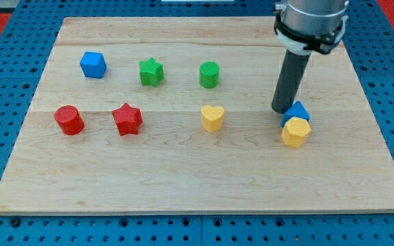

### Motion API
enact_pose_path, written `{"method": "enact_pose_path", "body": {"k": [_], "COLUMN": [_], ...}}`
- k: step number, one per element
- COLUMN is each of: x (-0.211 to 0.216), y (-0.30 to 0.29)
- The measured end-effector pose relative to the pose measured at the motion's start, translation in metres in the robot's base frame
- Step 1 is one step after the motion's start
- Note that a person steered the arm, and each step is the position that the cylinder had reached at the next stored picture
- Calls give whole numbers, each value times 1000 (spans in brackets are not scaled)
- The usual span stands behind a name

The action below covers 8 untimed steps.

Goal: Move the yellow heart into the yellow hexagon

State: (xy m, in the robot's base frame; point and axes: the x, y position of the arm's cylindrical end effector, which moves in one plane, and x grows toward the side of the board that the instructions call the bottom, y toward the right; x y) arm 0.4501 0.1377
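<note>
Approach seems the step in hand, as I judge it: my tip (281, 109) stands well away from the yellow heart (212, 117), which nothing is touching. There is no gripper on this arm, only a rod, so no open or closed state applies.

Taking the yellow hexagon (296, 132) as landmark: the yellow heart lies well off toward the view's left of it, slightly nearer the view's top, with bare counter (183, 178) between them. My tip sits just toward the view's top-left of the hexagon, close beside the blue block (297, 111), which touches the hexagon on its top side; its shape I cannot make out for sure.

So the tip is on the wrong side for the push. The next move probably calls for travelling leftward past the heart, coming round to its far side from the hexagon, then driving it rightward and a little toward the view's bottom. Passing clear of the heart on the way matters, lest it be nudged off line.
</note>
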Motion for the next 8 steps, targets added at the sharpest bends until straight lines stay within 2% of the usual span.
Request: {"method": "enact_pose_path", "body": {"k": [3, 4, 5, 6, 7, 8], "x": [71, 72, 65, 32, 1, -19], "y": [7, -28, -86, -116, -135, -119]}}
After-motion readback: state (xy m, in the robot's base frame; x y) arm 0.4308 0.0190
